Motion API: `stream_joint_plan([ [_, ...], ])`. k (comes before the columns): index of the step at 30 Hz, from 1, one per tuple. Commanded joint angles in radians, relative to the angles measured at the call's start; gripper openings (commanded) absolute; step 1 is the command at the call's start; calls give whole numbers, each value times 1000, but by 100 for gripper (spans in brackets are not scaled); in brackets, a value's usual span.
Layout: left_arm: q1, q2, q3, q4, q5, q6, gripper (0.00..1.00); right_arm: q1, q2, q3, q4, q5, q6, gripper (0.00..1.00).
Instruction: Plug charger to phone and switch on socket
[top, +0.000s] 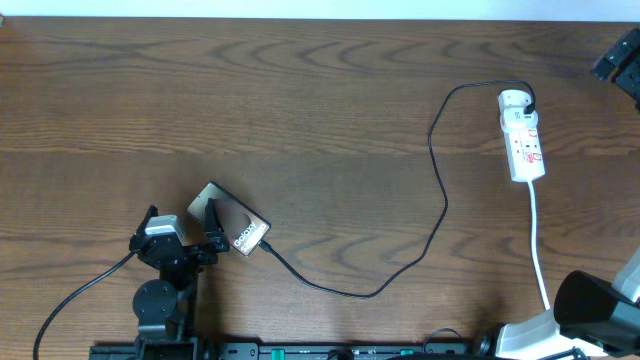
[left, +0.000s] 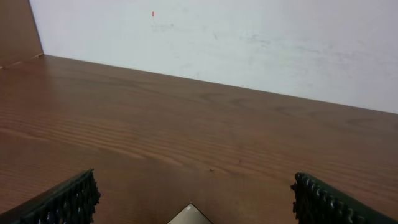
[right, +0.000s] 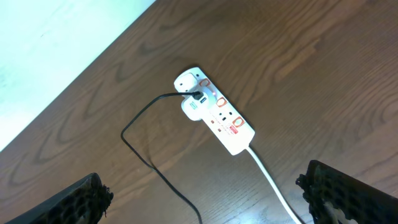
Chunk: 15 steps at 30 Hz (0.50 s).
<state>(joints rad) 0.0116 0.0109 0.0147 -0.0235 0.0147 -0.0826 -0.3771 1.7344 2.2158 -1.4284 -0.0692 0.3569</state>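
The phone (top: 231, 224) lies slanted at the lower left of the table; only one corner of it (left: 189, 215) shows in the left wrist view. My left gripper (top: 183, 222) (left: 194, 183) is open and empty, well above the phone's left end. The black charger cable (top: 445, 200) runs from the phone's lower right end, where its tip touches the phone, to the round white adapter (top: 514, 100) (right: 188, 81) plugged in the white socket strip (top: 526, 143) (right: 222, 121). My right gripper (right: 202, 186) is open and empty, high above the strip.
The strip's white cord (top: 538, 250) (right: 273, 183) runs toward the table's front edge near the right arm's base (top: 600, 310). A dark part of the right arm (top: 622, 55) shows at the top right edge. A white wall (left: 249, 37) stands behind the table.
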Motion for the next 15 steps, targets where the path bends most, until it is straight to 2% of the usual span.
stream_joint_plan([
  [1,5,-7,-10,-50,-50,-12,97,5,2,2,-1,11,13,99],
  [6,5,-7,-10,-50,-50,-12,98,5,1,2,21,41,14,99],
  [12,5,-7,-10,-50,-50,-12,98,47,-14,-27,64,64,110,99],
  [15,5,-7,-10,-50,-49,-12,98,129,-68,-146,203,108,118,99],
])
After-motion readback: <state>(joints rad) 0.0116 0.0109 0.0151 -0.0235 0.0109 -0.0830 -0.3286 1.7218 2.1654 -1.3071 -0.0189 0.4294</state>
